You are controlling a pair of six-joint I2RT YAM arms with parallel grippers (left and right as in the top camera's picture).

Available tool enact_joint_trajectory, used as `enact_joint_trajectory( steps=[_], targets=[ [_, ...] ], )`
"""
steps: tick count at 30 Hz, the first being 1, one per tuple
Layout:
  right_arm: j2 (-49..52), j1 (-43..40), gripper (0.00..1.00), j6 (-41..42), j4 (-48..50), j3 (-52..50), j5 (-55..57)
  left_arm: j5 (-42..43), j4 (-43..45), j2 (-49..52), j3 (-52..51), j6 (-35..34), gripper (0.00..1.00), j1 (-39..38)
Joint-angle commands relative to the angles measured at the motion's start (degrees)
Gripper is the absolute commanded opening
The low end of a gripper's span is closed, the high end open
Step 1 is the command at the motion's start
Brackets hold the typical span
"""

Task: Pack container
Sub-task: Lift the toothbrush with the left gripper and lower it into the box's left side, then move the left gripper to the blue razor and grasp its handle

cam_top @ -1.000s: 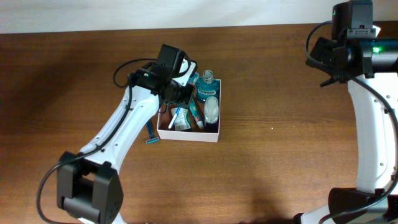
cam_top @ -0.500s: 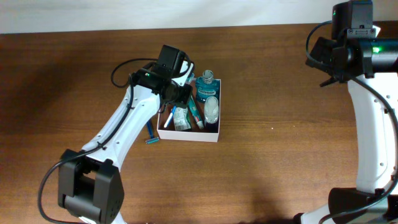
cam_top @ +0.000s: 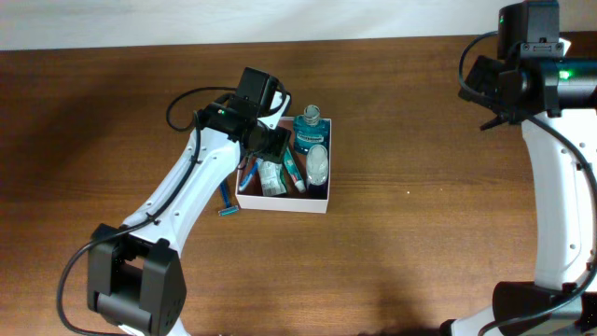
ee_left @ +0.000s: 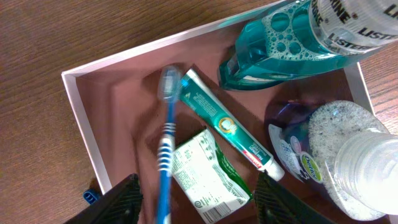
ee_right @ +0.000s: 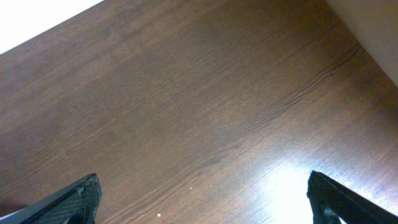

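Observation:
The container point(cam_top: 283, 206) is a shallow white-walled box with a pinkish-brown inside point(ee_left: 81, 118), left of the table's middle. My left gripper point(ee_left: 202, 202) hovers over its left half point(cam_top: 270, 145), open. A blue and white toothbrush point(ee_left: 166, 149) falls blurred between the fingers, touching neither. In the box are a green toothpaste tube point(ee_left: 227, 127), a green and white packet point(ee_left: 208, 177), a teal mouthwash bottle point(ee_left: 292, 43) and a purple bottle point(ee_left: 329, 155). My right gripper point(ee_right: 205, 199) is open over bare wood at the far right point(cam_top: 494, 89).
A blue razor point(cam_top: 227, 203) lies on the table just outside the container's left wall point(ee_left: 91, 197). The brown wooden table point(cam_top: 420, 233) stretches to a white wall at the back.
My left gripper has opened and let go of the toothbrush, which is now falling into the container. The right arm has not moved.

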Motion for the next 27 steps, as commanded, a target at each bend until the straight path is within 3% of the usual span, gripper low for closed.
enact_joint_trajectory(
  steps=[1, 6, 10, 18, 27],
  targets=[
    [0.37, -0.28, 0.99, 0.04, 0.00, 0.33, 0.13, -0.44, 0.35, 0.39, -0.17, 0.48, 0.61, -0.07],
    [0.37, -0.28, 0.99, 0.04, 0.00, 0.33, 0.13, -0.68, -1.97, -1.05, 1.99, -0.63, 0.60, 1.25],
    [0.37, -0.28, 0.99, 0.04, 0.00, 0.33, 0.13, -2.95, -5.25, -4.50, 3.19, -6.75, 0.60, 5.18],
    [0.37, -0.28, 0.99, 0.04, 0.02, 0.33, 0.13, -2.73, -13.60, -6.56, 2.05, -25.46, 0.59, 15.91],
    [0.37, -0.28, 0.99, 0.04, 0.00, 0.33, 0.13, -0.35, -5.92, -6.45, -12.35, -33.75, 0.49, 16.61]
  ],
)
